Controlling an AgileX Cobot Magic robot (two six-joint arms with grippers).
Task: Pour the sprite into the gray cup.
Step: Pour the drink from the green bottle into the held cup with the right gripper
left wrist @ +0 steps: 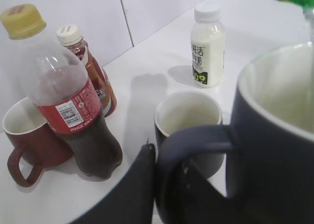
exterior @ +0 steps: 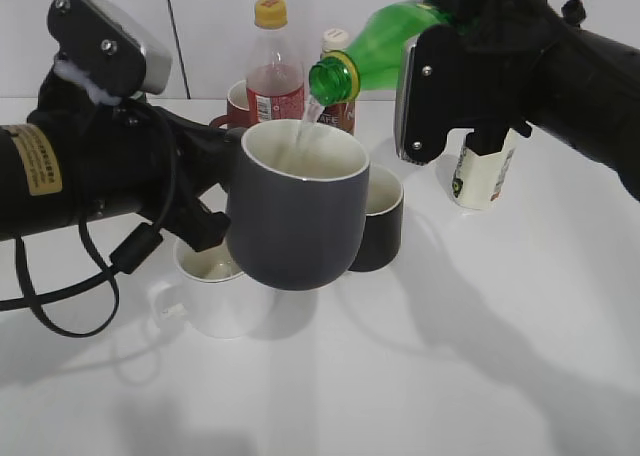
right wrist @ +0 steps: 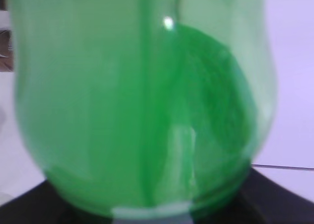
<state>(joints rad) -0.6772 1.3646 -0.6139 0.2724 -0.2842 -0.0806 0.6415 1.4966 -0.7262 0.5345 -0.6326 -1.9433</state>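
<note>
My left gripper (exterior: 215, 171) is shut on the handle of the gray cup (exterior: 295, 211) and holds it above the table; the handle shows in the left wrist view (left wrist: 196, 138). My right gripper (exterior: 440, 36) is shut on the sprite (exterior: 375, 46), a green bottle tilted with its open mouth down to the left over the cup. A thin clear stream falls from the mouth into the cup's cream inside. The sprite fills the right wrist view (right wrist: 142, 101); the jaws there are hidden.
A white mug (exterior: 215, 296) and a black mug (exterior: 378, 221) stand under and behind the lifted cup. A cola bottle (exterior: 274, 71), a brown drink bottle (left wrist: 91, 71), a red mug (left wrist: 29, 135) and a milk bottle (exterior: 485, 171) stand at the back.
</note>
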